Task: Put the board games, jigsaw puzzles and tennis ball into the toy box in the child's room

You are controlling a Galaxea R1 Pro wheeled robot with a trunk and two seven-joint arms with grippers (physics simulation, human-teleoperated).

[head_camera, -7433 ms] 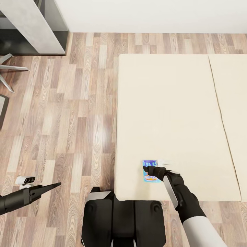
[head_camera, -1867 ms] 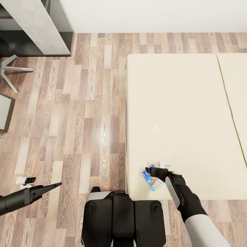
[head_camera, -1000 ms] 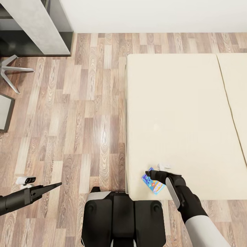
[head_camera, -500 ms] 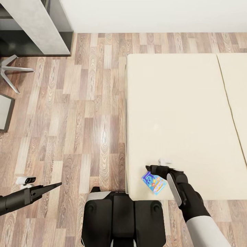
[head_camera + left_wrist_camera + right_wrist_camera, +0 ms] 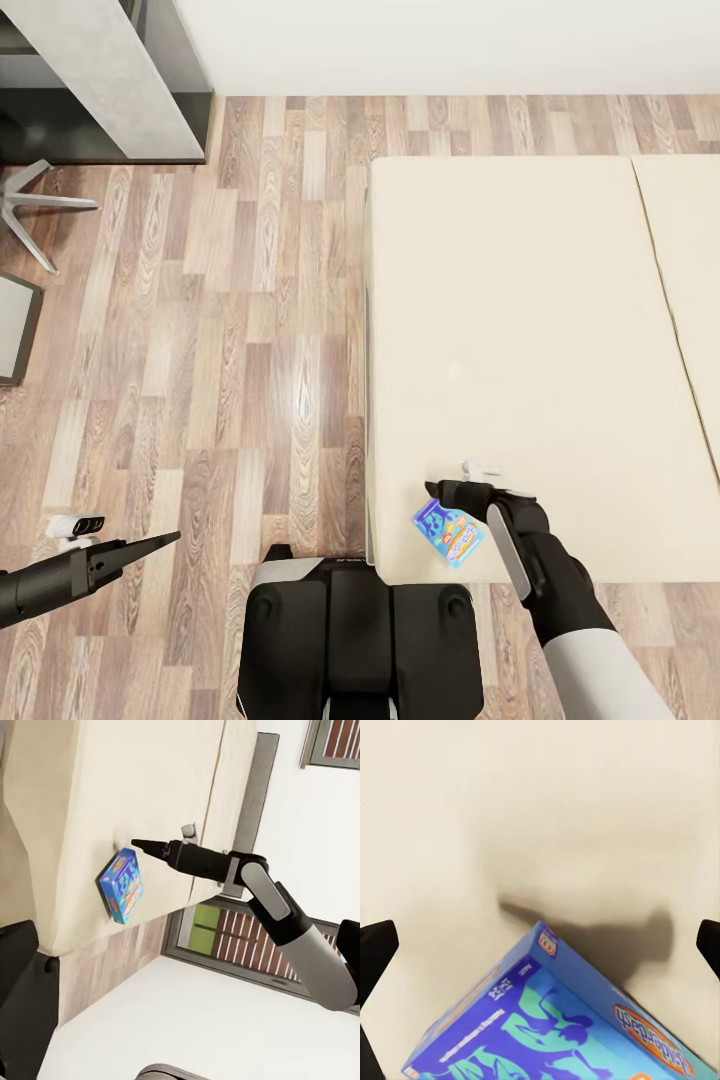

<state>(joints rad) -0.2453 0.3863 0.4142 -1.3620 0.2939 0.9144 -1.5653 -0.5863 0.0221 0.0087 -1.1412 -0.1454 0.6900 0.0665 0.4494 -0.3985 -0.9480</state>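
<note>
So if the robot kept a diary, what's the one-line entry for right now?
stage: picking up | right gripper: open, above blue board game | game: on bed corner | left gripper: idle over floor

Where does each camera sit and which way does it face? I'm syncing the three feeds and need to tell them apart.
Head view: on the robot's head, looking down over wood floor and bed; dark base and both arms show.
Left wrist view: on the left arm, looking across at the bed's near corner, the right arm and the blue board game.
Right wrist view: just above the bed, close over the blue carton; open right end effector fingertips frame it.
All three share the blue carton.
</note>
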